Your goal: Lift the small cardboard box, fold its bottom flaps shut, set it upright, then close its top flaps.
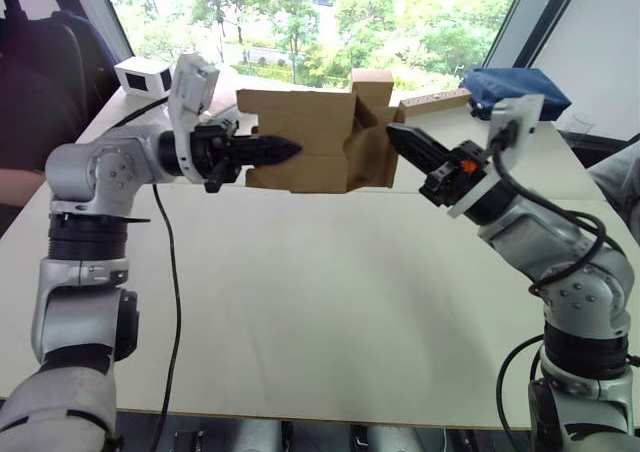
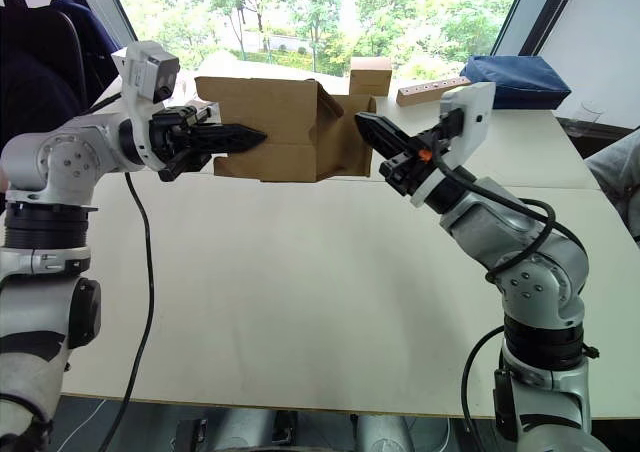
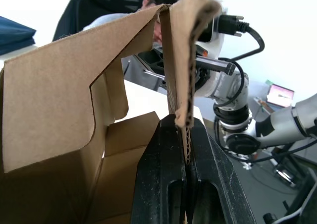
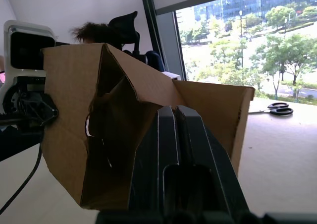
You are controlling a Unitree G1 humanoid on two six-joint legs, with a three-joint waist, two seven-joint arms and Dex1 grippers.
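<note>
The small cardboard box [image 1: 310, 142] hangs in the air above the white table [image 1: 320, 302], lying on its side between my two grippers. My left gripper [image 1: 290, 150] is shut on the edge of one of its flaps [image 3: 181, 60], and corrugated cardboard shows pinched between the fingers [image 3: 163, 154]. My right gripper [image 1: 393, 132] is shut, with its tips against the box's right end where loose flaps [image 4: 124, 115] fold inward. No cardboard shows between the right fingers [image 4: 198, 149].
Behind the held box stands a cube-shaped brown box [image 1: 372, 84]. A wooden block [image 1: 435, 100] and a blue bag [image 1: 515, 92] lie at the back right. A white box with a dark face [image 1: 143, 74] sits back left. Scissors [image 4: 277, 108] lie on the table. A black cable [image 1: 170, 272] trails from the left arm.
</note>
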